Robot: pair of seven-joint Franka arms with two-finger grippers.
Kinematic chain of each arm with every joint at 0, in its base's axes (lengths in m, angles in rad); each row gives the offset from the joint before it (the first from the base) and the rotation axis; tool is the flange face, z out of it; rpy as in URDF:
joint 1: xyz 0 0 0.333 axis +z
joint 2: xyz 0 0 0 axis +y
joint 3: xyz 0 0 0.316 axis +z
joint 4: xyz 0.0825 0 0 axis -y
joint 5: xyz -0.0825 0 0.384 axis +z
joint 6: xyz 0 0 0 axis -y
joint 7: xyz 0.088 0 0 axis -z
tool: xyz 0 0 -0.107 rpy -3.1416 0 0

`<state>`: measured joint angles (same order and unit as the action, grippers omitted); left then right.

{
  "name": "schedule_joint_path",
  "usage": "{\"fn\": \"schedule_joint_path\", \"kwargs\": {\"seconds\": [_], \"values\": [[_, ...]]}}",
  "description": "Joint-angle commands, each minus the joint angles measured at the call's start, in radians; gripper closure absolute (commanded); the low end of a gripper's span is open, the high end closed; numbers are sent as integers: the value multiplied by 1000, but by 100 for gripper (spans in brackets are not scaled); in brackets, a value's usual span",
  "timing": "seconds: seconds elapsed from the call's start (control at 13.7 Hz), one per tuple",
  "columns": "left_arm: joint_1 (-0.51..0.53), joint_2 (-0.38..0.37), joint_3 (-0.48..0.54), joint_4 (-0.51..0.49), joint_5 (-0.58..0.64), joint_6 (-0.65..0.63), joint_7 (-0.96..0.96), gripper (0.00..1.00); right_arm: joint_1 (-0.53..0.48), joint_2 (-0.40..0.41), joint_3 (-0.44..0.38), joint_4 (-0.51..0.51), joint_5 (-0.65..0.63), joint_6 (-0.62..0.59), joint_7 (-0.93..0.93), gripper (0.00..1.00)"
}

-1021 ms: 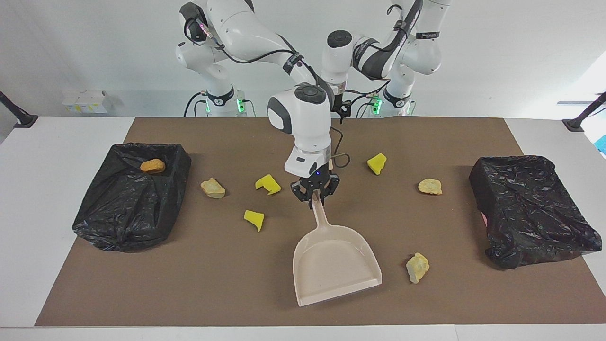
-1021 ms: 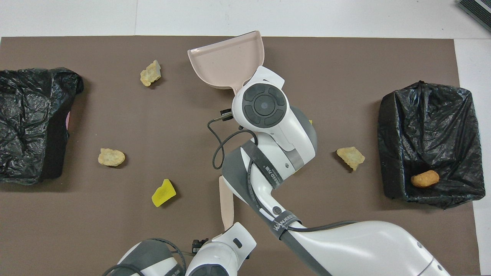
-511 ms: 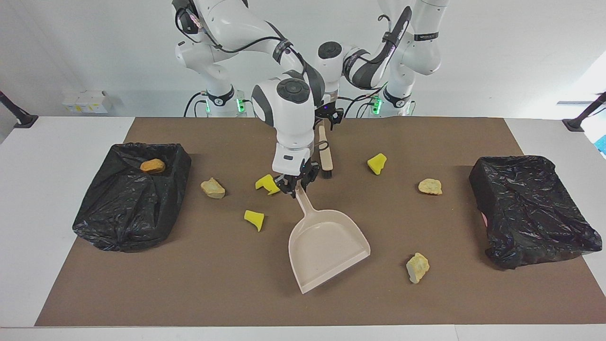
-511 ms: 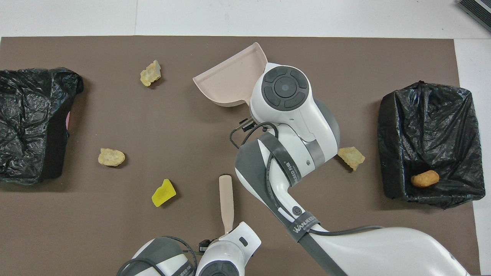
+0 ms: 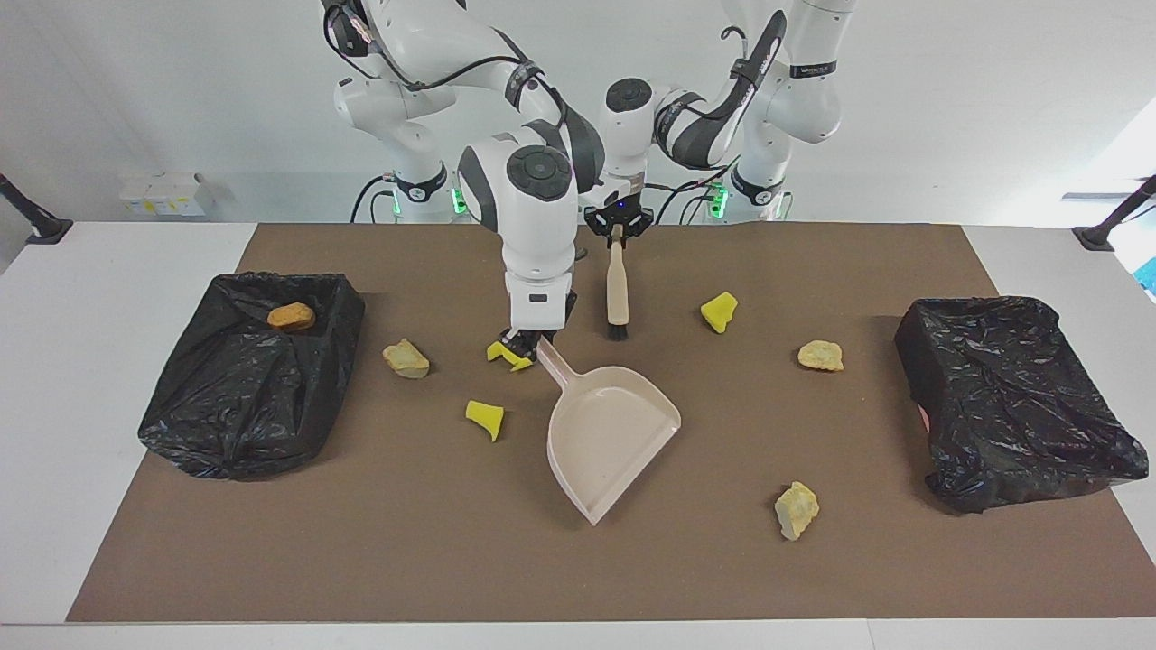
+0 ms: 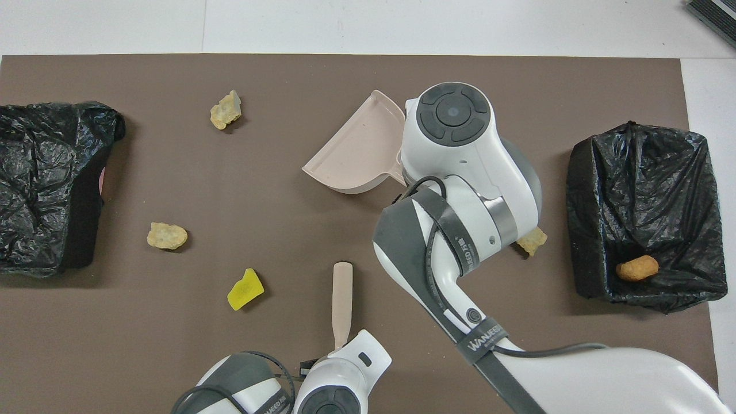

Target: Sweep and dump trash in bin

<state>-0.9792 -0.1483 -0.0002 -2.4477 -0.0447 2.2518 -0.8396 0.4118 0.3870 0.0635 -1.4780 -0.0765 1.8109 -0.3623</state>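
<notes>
Clock directions are read on the facing view, from the dustpan. The white worktop (image 5: pixel 54 361) carries a brown mat (image 5: pixel 361 560). A black-lined bin (image 5: pixel 244 397) sits at nine o'clock, toward the right arm's end, with an orange lump (image 5: pixel 291 316) of trash inside. A second lined bin (image 5: pixel 1011 397) sits at three o'clock.

The beige dustpan (image 5: pixel 605 438) lies mid-mat, its handle pointing to eleven o'clock, and the right pincer (image 5: pixel 533 341) is clamped on that handle. At twelve o'clock the left pincer (image 5: pixel 617 226) is closed on a brush (image 5: pixel 617 289), which is held level with its bristles down at the mat.

Loose trash on the mat:
- A yellow wedge (image 5: pixel 720 311) at one o'clock.
- A second wedge (image 5: pixel 486 417) at nine.
- A third wedge (image 5: pixel 506 352) just beside the right pincer.
- A tan lump (image 5: pixel 406 358) at ten.
- Another lump (image 5: pixel 820 355) at two.
- A last lump (image 5: pixel 796 510) at four.
</notes>
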Motion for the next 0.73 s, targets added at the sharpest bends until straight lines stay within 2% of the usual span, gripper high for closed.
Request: {"fn": "schedule_joint_path", "kwargs": {"seconds": [0.0, 0.29, 0.66], "values": [[0, -22, 17, 35, -4, -95, 4, 100, -31, -43, 15, -50, 21, -10, -125, 100], [109, -65, 19, 42, 22, -162, 4, 100, -28, -46, 16, -51, 20, -10, -260, 100], [238, -91, 19, 47, 147, -228, 5, 100, -41, -49, 15, -62, 20, -36, -406, 100]]}}
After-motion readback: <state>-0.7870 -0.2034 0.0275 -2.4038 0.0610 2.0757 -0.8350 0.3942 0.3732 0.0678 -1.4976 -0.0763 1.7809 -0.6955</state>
